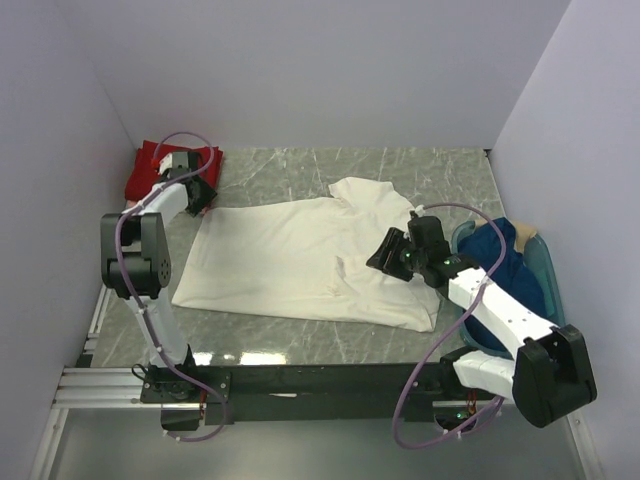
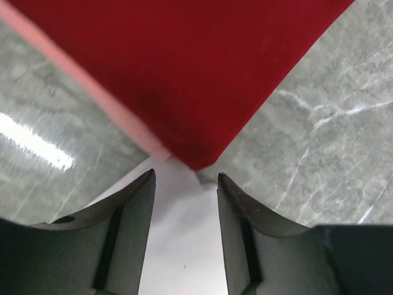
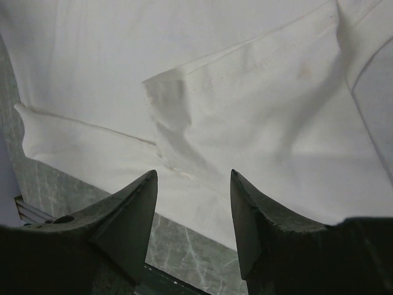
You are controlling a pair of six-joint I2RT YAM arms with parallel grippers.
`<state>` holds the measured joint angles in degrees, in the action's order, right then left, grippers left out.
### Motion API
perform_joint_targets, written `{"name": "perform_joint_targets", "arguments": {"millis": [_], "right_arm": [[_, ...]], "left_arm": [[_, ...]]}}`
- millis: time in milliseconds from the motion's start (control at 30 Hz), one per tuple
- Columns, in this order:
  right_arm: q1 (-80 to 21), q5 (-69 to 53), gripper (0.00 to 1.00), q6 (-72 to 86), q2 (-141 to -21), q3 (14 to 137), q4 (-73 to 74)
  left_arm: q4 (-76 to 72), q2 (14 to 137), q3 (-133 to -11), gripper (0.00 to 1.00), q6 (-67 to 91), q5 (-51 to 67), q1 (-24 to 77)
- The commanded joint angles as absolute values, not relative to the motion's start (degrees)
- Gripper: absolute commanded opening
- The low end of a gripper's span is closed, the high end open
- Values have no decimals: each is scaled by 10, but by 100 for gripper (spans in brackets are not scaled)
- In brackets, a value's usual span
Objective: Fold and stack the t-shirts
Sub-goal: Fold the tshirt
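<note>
Basket [image 1: 548, 275], blue shirt [image 1: 500, 262] at 3 o'clock. White shirt [image 1: 280, 255] under right hand [image 3: 193, 175] — wide, empty. Red shirt [image 2: 184, 67] 12 o'clock of left hand [image 2: 184, 175] — half-open, empty.

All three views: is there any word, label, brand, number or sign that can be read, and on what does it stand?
None: nothing readable shows in any view.
The cream-white t-shirt, the red t-shirt and the dark blue t-shirt in the teal basket show plain cloth, with no print or tag in sight.
The arms show no legible marking.
</note>
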<state>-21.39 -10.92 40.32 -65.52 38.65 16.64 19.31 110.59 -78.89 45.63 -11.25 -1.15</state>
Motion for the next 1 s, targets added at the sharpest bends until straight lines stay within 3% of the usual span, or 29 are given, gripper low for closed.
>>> {"name": "perform_joint_targets", "arguments": {"millis": [0, 467, 567, 600, 800, 967], "right_arm": [[-217, -123, 58, 385, -662, 388, 135], [-217, -129, 58, 387, -666, 379, 127], [-216, -128, 58, 387, -665, 374, 127], [-216, -127, 58, 387, -664, 374, 128], [-216, -129, 58, 390, -666, 370, 124], [-217, -128, 57, 390, -671, 367, 119]], "left_arm": [[202, 1124, -838, 49, 421, -108, -9], [267, 1191, -892, 49, 424, -209, 70], [266, 1187, -887, 44, 428, -214, 77], [265, 1186, -882, 35, 427, -210, 79], [265, 1157, -853, 7, 425, -237, 105], [264, 1112, -813, 6, 432, -301, 136]]}}
